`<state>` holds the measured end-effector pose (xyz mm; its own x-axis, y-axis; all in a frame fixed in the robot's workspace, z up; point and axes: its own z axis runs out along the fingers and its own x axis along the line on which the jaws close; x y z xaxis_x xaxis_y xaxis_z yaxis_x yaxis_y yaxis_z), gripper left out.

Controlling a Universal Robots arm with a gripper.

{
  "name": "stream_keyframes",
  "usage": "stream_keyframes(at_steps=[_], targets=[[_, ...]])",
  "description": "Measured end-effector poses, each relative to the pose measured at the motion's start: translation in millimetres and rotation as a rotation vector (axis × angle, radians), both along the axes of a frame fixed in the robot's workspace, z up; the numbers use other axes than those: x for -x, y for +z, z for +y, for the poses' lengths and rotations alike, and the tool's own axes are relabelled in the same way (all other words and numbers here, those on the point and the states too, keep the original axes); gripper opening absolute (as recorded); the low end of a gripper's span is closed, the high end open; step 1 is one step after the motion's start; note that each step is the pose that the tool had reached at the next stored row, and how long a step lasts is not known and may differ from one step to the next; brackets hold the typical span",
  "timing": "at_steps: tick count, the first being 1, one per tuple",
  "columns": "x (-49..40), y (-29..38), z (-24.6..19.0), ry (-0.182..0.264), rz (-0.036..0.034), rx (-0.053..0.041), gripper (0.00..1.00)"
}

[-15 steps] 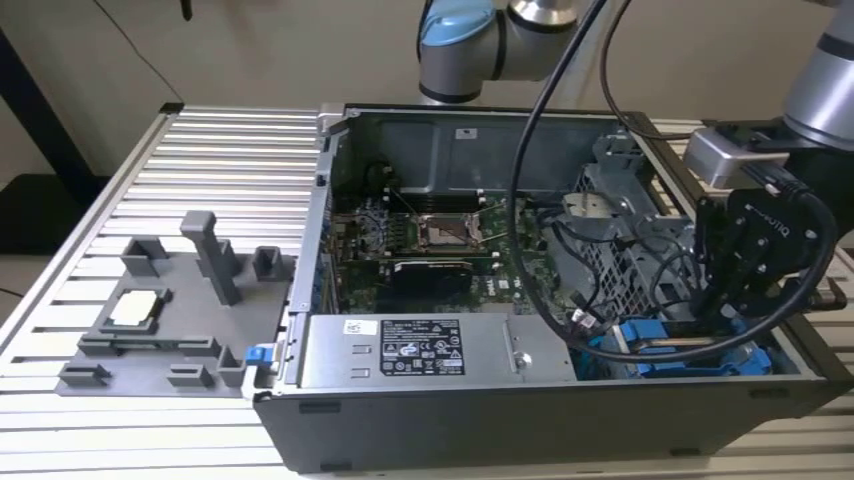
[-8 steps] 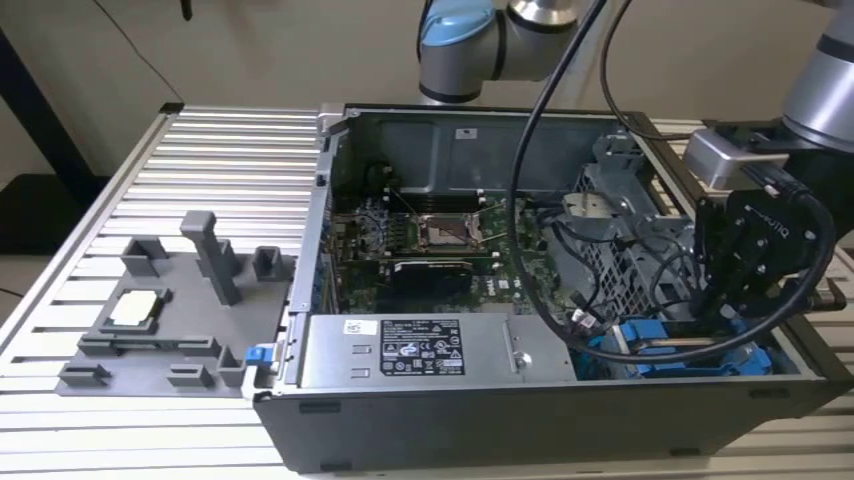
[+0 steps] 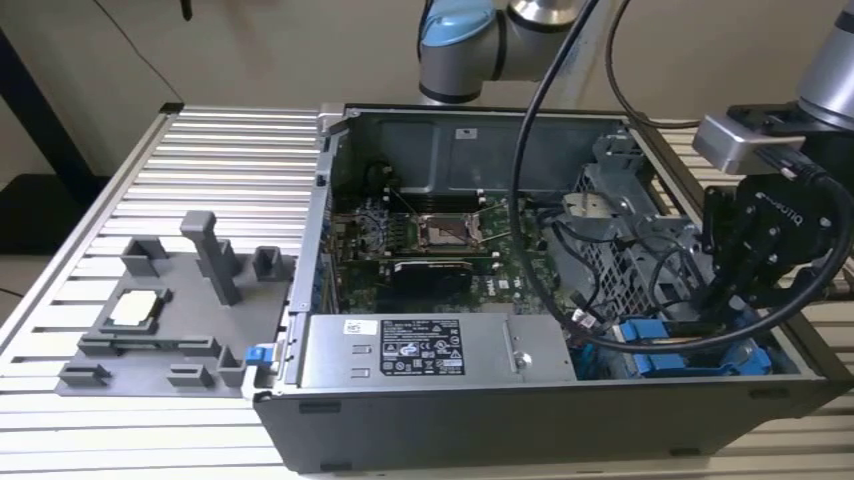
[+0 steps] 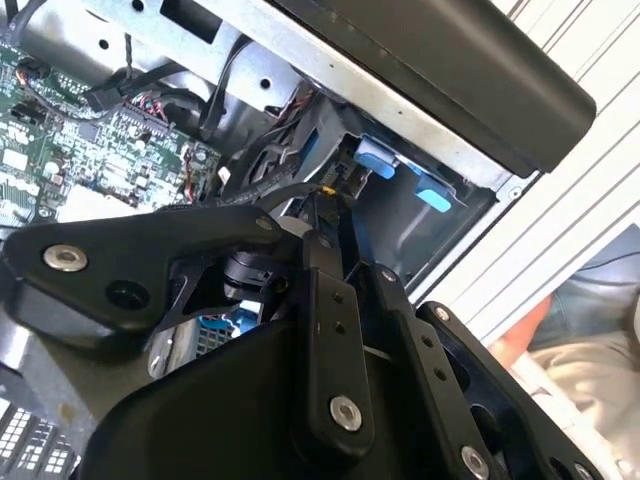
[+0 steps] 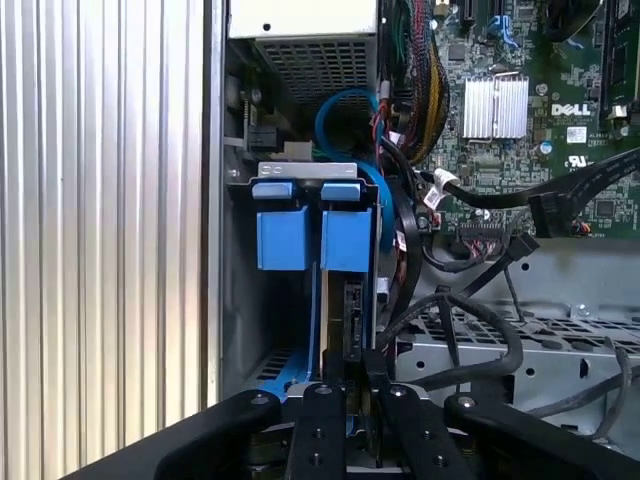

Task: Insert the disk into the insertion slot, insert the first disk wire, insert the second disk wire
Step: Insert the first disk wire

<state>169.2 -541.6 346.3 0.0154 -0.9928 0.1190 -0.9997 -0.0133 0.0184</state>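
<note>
Currently the computer case (image 3: pixel 534 430) lies open; find the insertion slot (image 5: pixel 300 172) at the exterior view's lower right. The disk (image 3: pixel 694 360) sits in it, straight ahead of the gripper (image 5: pixel 360 360), its long axis in line with the fingers (image 5: pixel 377 375). These are pressed together, apparently pinching a dark wire plug (image 5: pixel 352 315) against the disk.

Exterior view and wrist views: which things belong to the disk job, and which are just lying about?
Job in hand:
- disk in its blue frame
- drive slot, grey metal
- gripper, at the slot
- black cables beside the slot, probably the disk's

Lying about:
- grey tray with posts
- power supply box
- circuit board
</note>
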Motion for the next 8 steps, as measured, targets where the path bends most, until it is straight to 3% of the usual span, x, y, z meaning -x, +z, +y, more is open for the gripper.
stream_keyframes(at_steps=[8], targets=[[0.0, -4.1, -0.1, 0.000, -0.0002, 0.0003, 0.19]])
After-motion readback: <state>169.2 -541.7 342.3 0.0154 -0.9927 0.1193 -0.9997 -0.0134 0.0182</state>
